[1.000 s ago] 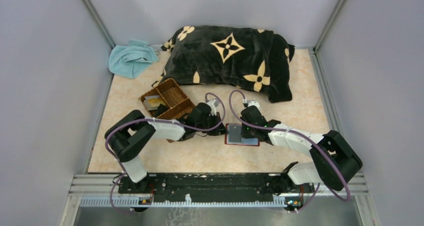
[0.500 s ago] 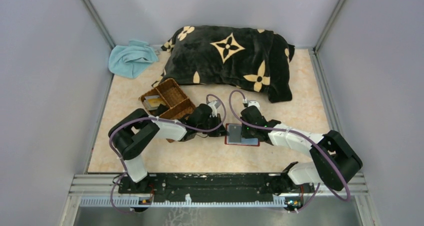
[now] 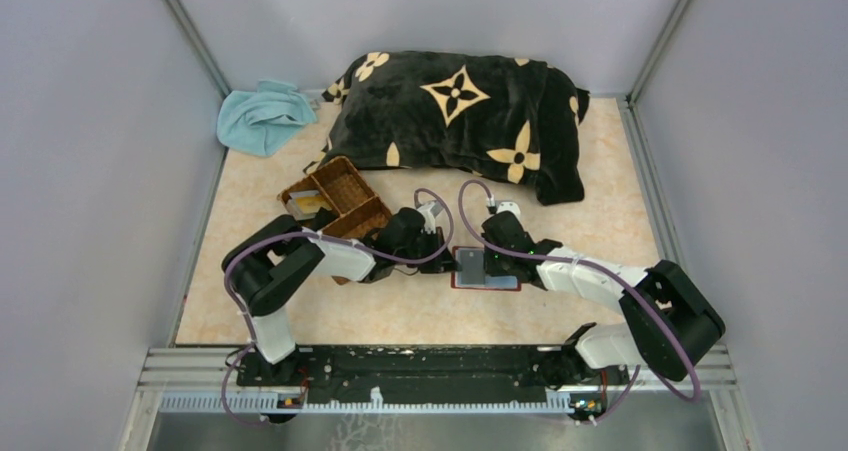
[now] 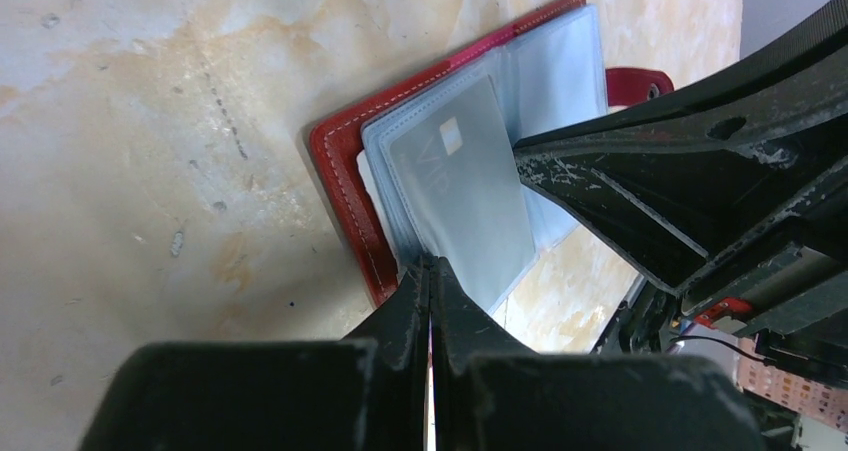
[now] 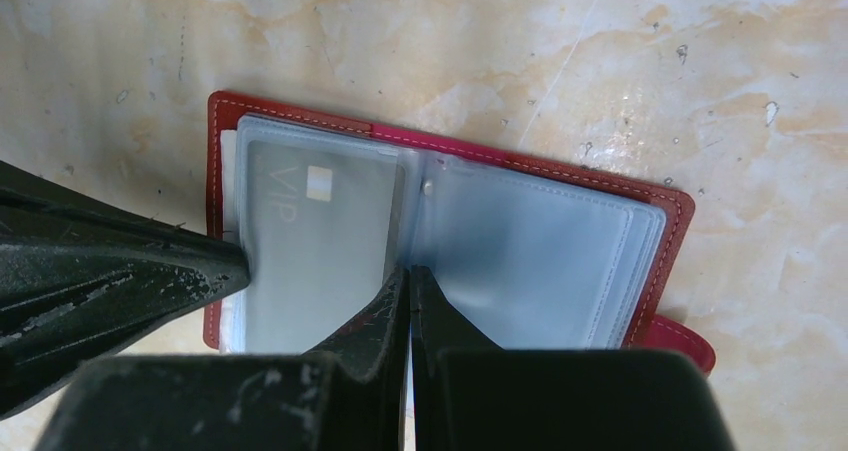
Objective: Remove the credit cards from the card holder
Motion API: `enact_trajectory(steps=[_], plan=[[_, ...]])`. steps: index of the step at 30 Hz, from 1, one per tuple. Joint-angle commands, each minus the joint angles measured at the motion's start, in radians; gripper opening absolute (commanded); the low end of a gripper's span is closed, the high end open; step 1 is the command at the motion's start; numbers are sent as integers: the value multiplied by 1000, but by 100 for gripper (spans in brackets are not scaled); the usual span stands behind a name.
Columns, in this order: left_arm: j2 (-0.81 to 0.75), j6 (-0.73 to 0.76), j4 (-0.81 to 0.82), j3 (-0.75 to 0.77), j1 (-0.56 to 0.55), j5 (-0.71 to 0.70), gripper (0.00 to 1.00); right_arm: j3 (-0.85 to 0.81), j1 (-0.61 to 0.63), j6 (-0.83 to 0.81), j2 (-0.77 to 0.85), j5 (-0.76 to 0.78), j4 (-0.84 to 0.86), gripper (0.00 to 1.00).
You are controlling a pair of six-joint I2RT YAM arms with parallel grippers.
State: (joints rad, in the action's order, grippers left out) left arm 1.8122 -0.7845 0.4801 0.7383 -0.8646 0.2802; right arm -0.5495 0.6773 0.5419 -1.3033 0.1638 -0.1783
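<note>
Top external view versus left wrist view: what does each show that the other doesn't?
Only top external: the black flowered pillow, blue cloth and wicker basket. Only left wrist: the VIP lettering and chip on the card in its clear sleeve, with the left gripper shut at its edge. Both: the open red card holder, right gripper on it.

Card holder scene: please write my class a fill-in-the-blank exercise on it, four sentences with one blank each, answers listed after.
The card holder lies ____ on the table, its sleeves showing. Its cover is coloured ____. The card in one sleeve bears the letters ____. In the top view, the wicker basket stands to the ____ of the card holder.
Missing words: open; red; VIP; left.
</note>
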Motion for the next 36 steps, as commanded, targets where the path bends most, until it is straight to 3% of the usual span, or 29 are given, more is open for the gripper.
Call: enact_trajectory(steps=[1,13,36], plan=[[40,-33,86,30,-31,62,0,10,-7,1,0,-29,50,0],[48,-81,179,41,-46,80,0,25,-7,4,10,-41,57,0],[-16,-53,122,94,-46,54,0,39,-7,6,18,-47,67,0]])
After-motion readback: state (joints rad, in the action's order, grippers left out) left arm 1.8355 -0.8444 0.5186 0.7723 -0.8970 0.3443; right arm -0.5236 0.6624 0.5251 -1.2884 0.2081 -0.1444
